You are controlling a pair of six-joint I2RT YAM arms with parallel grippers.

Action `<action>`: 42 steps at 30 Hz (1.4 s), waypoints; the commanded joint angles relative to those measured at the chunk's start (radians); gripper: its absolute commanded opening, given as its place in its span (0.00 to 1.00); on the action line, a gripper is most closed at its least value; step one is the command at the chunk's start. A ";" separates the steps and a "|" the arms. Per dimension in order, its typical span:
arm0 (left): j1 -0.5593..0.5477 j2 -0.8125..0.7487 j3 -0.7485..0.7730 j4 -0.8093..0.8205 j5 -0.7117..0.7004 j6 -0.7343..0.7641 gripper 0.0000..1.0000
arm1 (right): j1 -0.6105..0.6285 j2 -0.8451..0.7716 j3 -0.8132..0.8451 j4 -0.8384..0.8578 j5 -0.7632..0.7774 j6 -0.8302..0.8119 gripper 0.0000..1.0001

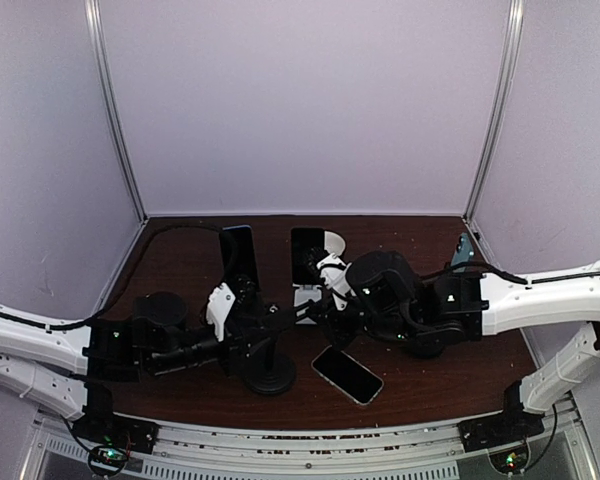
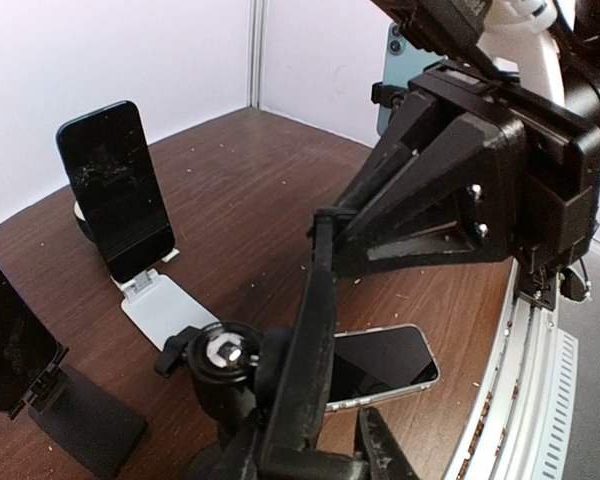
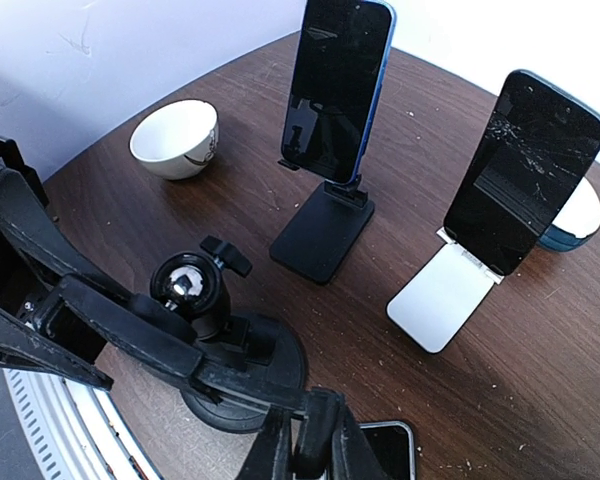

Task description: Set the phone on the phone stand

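The phone (image 1: 347, 374) lies flat, screen up, on the brown table near its front edge; it also shows as the phone (image 2: 385, 365) and, partly cut off, the phone (image 3: 385, 452). Left of it stands the black phone stand (image 1: 270, 376) with a round base (image 3: 242, 385), a ball head (image 2: 225, 355) and a long black clamp bar (image 2: 315, 330). My left gripper (image 2: 330, 450) is shut on one end of that bar. My right gripper (image 3: 315, 445) is shut on the other end. Both grippers, left (image 1: 248, 340) and right (image 1: 325, 318), meet above the stand. Neither touches the phone.
At the back, a dark phone sits on a black stand (image 3: 325, 235) and a cracked phone on a white folding stand (image 3: 442, 300). A white bowl (image 3: 175, 138) stands beyond them. A light-blue phone (image 2: 392, 60) leans at the back right wall. The metal rail (image 2: 525, 400) edges the table front.
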 commanded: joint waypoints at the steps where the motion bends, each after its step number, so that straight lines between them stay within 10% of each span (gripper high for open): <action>1: 0.003 -0.076 -0.020 -0.222 -0.040 0.031 0.08 | 0.022 0.037 0.040 -0.176 0.254 -0.043 0.00; 15: -0.004 -0.094 0.127 -0.316 -0.005 0.123 0.58 | 0.108 0.134 0.161 -0.159 0.229 -0.037 0.00; 25: -0.007 0.009 0.322 -0.332 0.107 0.104 0.62 | 0.116 0.155 0.192 -0.127 0.198 0.029 0.00; 31: -0.006 0.124 0.463 -0.572 0.060 0.011 0.41 | 0.116 0.140 0.170 -0.067 0.166 0.111 0.00; 42: 0.006 0.143 0.488 -0.762 0.046 -0.063 0.59 | 0.129 0.126 0.136 0.015 0.143 0.172 0.00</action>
